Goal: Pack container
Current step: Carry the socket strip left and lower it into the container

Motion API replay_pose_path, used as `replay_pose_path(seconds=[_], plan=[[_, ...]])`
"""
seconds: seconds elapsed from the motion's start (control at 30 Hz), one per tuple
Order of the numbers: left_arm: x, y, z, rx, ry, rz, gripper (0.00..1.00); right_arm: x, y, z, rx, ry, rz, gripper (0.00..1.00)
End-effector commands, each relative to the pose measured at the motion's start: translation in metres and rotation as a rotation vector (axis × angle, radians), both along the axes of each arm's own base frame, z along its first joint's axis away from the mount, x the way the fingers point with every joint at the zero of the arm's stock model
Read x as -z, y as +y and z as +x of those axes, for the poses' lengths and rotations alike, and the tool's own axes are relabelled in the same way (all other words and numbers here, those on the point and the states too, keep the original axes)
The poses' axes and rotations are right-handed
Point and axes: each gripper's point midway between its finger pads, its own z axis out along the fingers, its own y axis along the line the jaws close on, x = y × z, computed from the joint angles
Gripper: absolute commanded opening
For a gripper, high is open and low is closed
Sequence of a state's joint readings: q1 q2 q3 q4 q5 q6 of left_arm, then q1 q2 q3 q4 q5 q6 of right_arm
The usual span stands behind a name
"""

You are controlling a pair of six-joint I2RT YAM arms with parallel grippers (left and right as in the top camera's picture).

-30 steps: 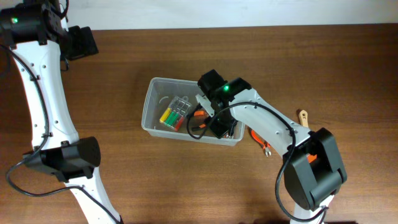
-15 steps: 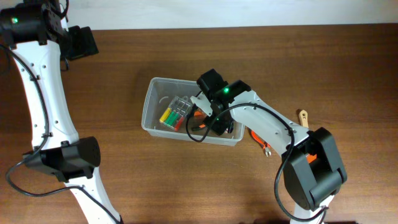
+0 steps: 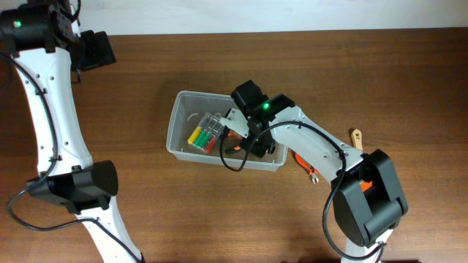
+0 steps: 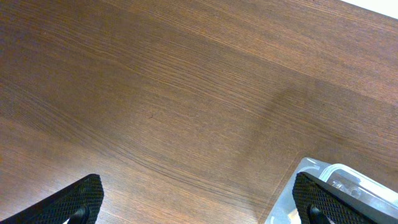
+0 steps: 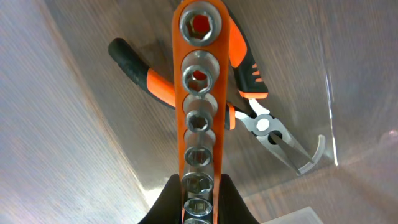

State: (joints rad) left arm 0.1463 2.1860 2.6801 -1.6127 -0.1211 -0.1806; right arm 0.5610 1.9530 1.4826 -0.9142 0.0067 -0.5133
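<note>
The container point(image 3: 178, 120), a clear plastic tub, stands mid-table. It holds a small clear case of yellow, green and red screwdrivers point(image 3: 206, 133). It also holds orange-and-black pliers point(image 5: 255, 115). My right gripper point(image 3: 247, 145) is down inside the tub. In the right wrist view the right gripper point(image 5: 199, 186) is shut on an orange socket rail point(image 5: 200, 93) carrying several steel sockets. The rail hangs just above the pliers and the tub floor point(image 5: 74, 124). My left gripper point(image 3: 91, 50) is at the far left, open and empty over bare wood point(image 4: 199, 208). A corner of the tub point(image 4: 339, 177) shows there.
To the right of the tub, an orange-handled tool point(image 3: 306, 165) and a small wooden-handled item point(image 3: 357, 137) lie on the brown wooden table point(image 3: 146, 212). The right arm's base point(image 3: 365, 201) stands at the front right and the left arm's base point(image 3: 77, 186) at the front left.
My right gripper has shifted slightly inside the tub with the socket rail still in it. The left arm has not moved.
</note>
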Motion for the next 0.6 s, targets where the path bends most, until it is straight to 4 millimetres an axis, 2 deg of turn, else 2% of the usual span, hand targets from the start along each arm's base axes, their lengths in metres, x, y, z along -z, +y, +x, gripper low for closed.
replay_pose_path(seconds=[0.0, 0.07, 0.13, 0.27, 0.47, 0.53, 0.57], plan=[[-0.009, 0.003, -0.002, -0.016, -0.026, 0.006, 0.99, 0.001, 0.004, -0.001, -0.067, -0.009, -0.005, 0.11], [-0.009, 0.003, -0.002, -0.016, -0.026, 0.006, 0.99, 0.001, 0.005, 0.001, -0.067, -0.018, 0.000, 0.11], [-0.009, 0.003, -0.002, -0.016, -0.026, 0.006, 0.99, 0.000, 0.007, 0.003, -0.066, -0.027, 0.007, 0.28], [-0.009, 0.003, -0.002, -0.016, -0.025, 0.006, 0.99, 0.000, 0.008, 0.004, -0.066, -0.031, 0.008, 0.42], [-0.009, 0.003, -0.002, -0.016, -0.026, 0.006, 0.99, -0.004, 0.009, 0.006, -0.007, -0.032, 0.024, 0.43], [-0.009, 0.003, -0.002, -0.016, -0.025, 0.006, 0.99, -0.014, 0.011, 0.010, 0.047, -0.046, 0.047, 0.43], [-0.009, 0.003, -0.002, -0.016, -0.026, 0.006, 0.99, -0.027, 0.014, 0.014, 0.087, -0.063, 0.070, 0.43]])
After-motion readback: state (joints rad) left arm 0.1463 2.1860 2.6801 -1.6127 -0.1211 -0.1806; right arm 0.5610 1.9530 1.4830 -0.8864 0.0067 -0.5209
